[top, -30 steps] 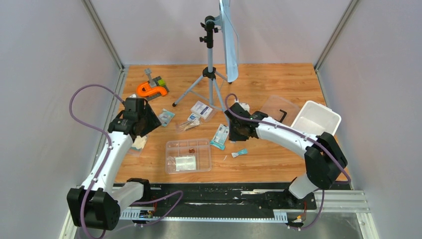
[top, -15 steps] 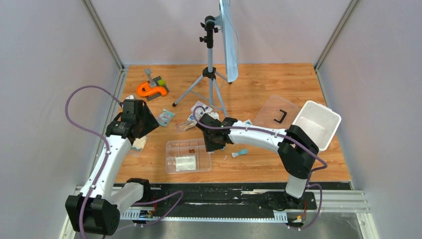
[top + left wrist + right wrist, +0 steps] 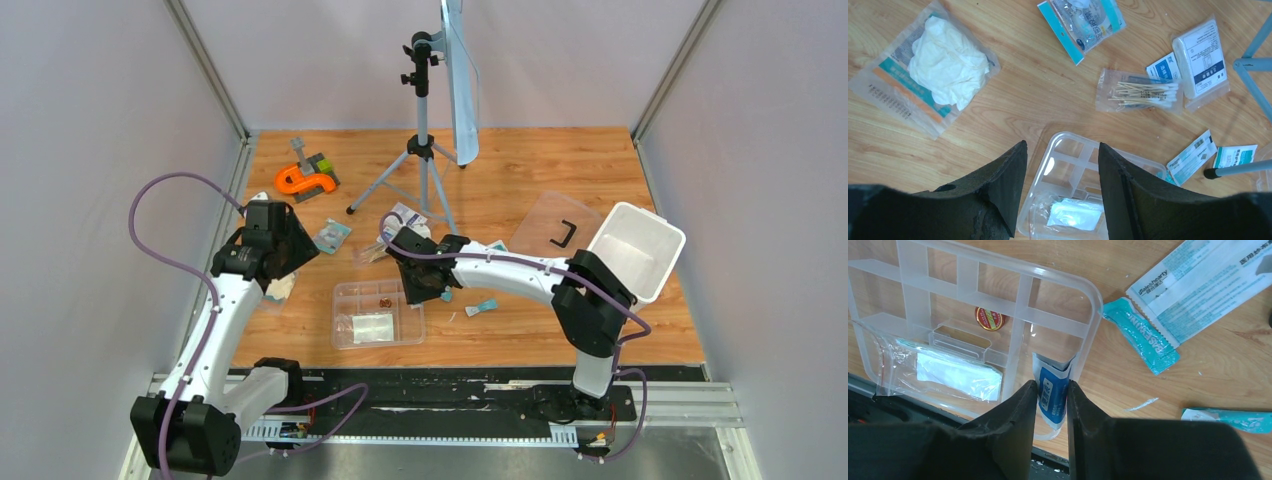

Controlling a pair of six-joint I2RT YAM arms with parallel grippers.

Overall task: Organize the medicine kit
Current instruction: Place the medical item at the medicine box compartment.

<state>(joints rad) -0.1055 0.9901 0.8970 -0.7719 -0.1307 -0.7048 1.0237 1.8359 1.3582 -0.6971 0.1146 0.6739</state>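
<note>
Low in the centre of the overhead view lies the clear divided tray (image 3: 345, 340), flat on the wooden desk (image 3: 520, 320). One compartment holds a white pad in a clear bag (image 3: 955, 372), another a small red-and-gold disc (image 3: 989, 318). Over the tray's right-hand corner, the right claw (image 3: 1051, 382) is closed narrowly on a small blue-and-white packet (image 3: 1052, 395), which hangs just inside the rim (image 3: 1088, 295). Right of the rim lie a teal sachet (image 3: 1140, 335) and a long white-and-teal packet (image 3: 1198, 280).

At centre left of the overhead view, the left claw (image 3: 1062, 147) hovers with its jaws wide apart, holding nothing. In its wrist view, above the tray, lie a bag of cotton swabs (image 3: 1140, 92) and, at upper left, a bag of white gloves (image 3: 933, 65).

At the overhead frame's right stand the white tub (image 3: 640, 245) and, just left of it, the clear lid (image 3: 540, 215). The orange tool (image 3: 305, 180) sits at upper left.
</note>
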